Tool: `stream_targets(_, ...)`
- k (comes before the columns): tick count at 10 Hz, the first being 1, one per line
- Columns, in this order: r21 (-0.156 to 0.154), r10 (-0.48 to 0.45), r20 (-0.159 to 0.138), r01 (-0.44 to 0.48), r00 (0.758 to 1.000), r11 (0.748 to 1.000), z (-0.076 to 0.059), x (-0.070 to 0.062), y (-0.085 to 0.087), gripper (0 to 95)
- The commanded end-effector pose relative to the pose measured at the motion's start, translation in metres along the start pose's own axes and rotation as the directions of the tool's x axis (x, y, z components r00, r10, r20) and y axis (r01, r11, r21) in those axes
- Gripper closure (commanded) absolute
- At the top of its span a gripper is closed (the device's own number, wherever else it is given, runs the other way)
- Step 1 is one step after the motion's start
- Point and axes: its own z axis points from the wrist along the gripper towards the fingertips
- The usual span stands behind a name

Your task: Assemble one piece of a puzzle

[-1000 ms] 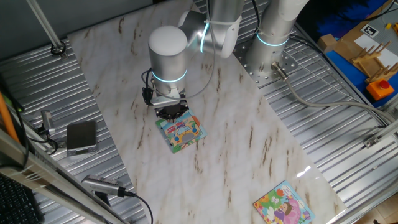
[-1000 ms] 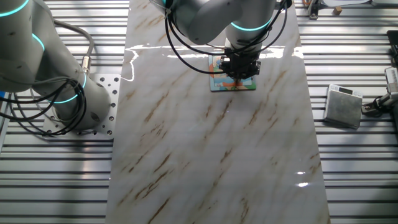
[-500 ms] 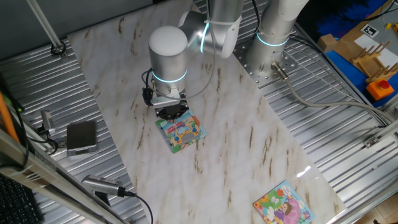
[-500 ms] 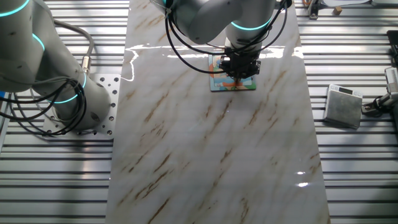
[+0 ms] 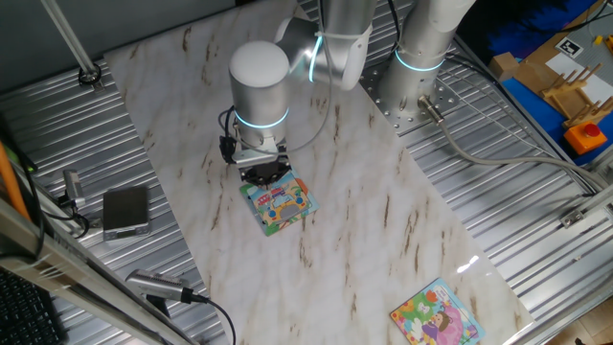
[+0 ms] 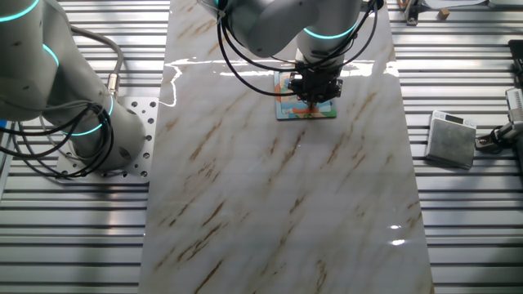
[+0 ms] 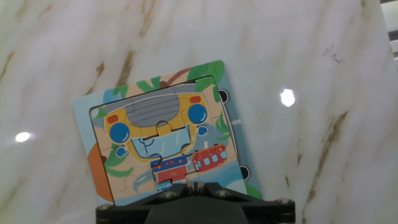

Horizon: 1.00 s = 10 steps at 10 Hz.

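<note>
The puzzle (image 5: 279, 203) lies flat on the marble table, a small square with a light-blue border. In the hand view the puzzle (image 7: 161, 134) shows a yellow vehicle, green leaves and a red bus, and all visible slots look filled. A pinkish-red and pale blue piece (image 7: 170, 170) sits in the picture just ahead of the fingertips; I cannot tell it apart as loose. My gripper (image 7: 193, 185) is shut, its tips down at the puzzle's near edge. It stands over the puzzle's back edge in one fixed view (image 5: 264, 176) and covers its middle in the other fixed view (image 6: 315, 91).
A second puzzle (image 5: 436, 316) with a pink-purple figure lies at the table's front right corner. A grey box (image 5: 125, 211) sits on the ribbed metal left of the table. Another arm's base (image 6: 73, 122) stands beside the table.
</note>
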Motion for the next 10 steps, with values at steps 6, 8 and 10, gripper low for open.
stream_targets(6, 0.000, 0.004, 0.001, -0.004, 1.000, 1.000, 0.0006, -0.0022, -0.0006, 95.0)
stream_targets(8, -0.001, 0.011, 0.001, -0.011, 1.000, 1.000, -0.0009, -0.0046, 0.0000, 95.0)
stream_targets(10, -0.001, 0.016, -0.001, -0.016, 1.000, 1.000, -0.0016, -0.0072, 0.0005, 95.0)
